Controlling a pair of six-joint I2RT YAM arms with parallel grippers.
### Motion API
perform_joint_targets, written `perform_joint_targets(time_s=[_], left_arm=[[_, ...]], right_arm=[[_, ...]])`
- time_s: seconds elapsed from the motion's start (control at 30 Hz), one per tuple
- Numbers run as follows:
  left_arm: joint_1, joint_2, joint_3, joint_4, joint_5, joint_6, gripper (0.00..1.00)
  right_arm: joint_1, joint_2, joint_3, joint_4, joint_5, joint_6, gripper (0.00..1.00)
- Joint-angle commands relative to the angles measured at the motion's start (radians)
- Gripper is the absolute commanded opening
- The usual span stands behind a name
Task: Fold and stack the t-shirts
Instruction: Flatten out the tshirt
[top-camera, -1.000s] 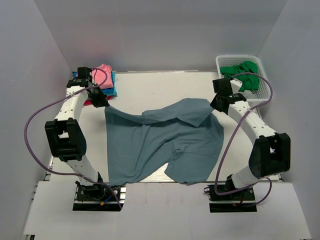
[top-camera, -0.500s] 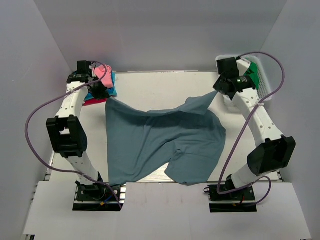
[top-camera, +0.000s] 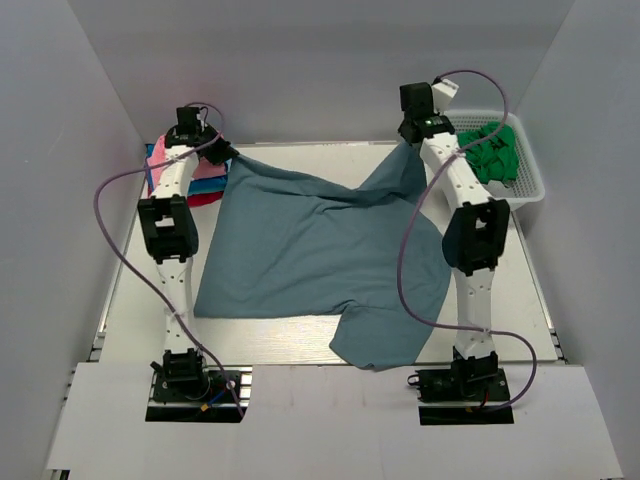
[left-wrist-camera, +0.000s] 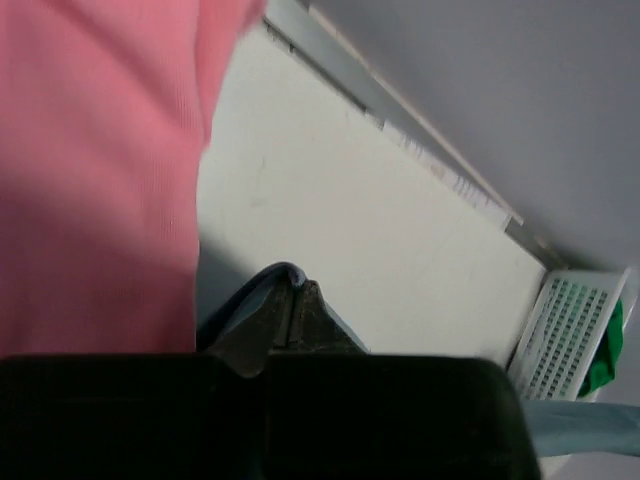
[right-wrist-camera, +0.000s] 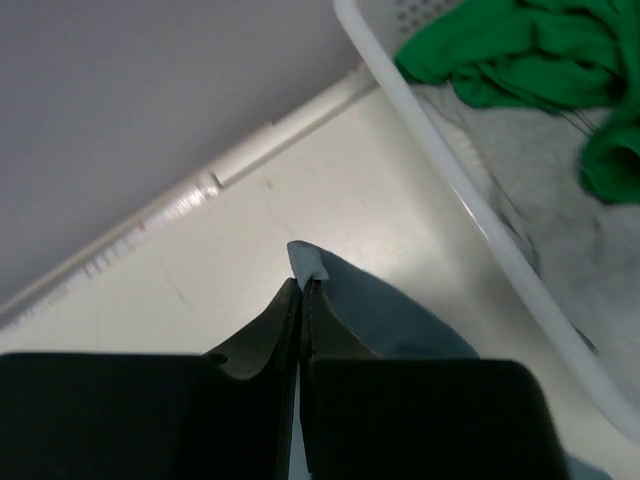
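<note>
Top external shows grey walls (top-camera: 320, 70) around a white table (top-camera: 300, 160) bearing the t-shirt (top-camera: 310, 250).

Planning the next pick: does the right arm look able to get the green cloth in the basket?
Probably not yet: the right gripper is shut on a corner of the slate-blue shirt. Otherwise the green cloth lies uncovered in the basket close beside it.
</note>
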Motion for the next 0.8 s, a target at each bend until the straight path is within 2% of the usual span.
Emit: perform_joint_targets(time_s=[0.0,0.03,0.07,0.1,0.13,0.17,0.2,0.23,0.47,0.6,0.77], left_arm=[[-0.004,0.089,0.180,0.058,0.030,-0.099,0.00],[-0.004,0.098,0.180,0.089,0.030,-0.116,0.04],[-0.004,0.082,0.127,0.120,0.030,-0.129,0.21],[-0.004,0.062,0.099,0.172,0.041,-0.130,0.45],[-0.004,0.040,0.071,0.187,0.041,-0.130,0.99],[-0.004,0.017,0.021,0.201,0.041,-0.117,1.00],[-0.004,-0.029,0.004,0.215,0.041,-0.108,1.00],[-0.004,-0.049,-0.021,0.215,0.041,-0.087,1.00],[-0.035,-0.182,-0.089,0.169,0.128,0.040,1.00],[-0.075,-0.236,-0.127,0.093,0.150,0.149,1.00],[-0.134,-0.276,-0.181,-0.009,0.139,0.246,1.00]], right_arm=[[-0.022,0.160,0.156,0.235,0.033,-0.056,0.03],[-0.021,0.183,0.178,0.285,0.020,-0.070,0.23],[-0.024,0.200,0.231,0.318,-0.014,-0.085,0.34],[-0.019,0.190,0.224,0.333,-0.020,-0.120,0.42],[-0.019,0.170,0.206,0.382,-0.042,-0.154,0.53],[-0.021,0.147,0.090,0.435,-0.062,-0.195,0.66],[-0.022,0.065,0.046,0.460,-0.071,-0.206,0.90],[-0.021,0.041,-0.045,0.464,-0.127,-0.229,0.90],[-0.007,-0.134,-0.187,0.280,-0.290,-0.269,0.90],[-0.002,-0.261,-0.460,0.270,-0.393,-0.239,0.90],[-0.004,-0.393,-0.689,0.258,-0.500,-0.249,0.90]])
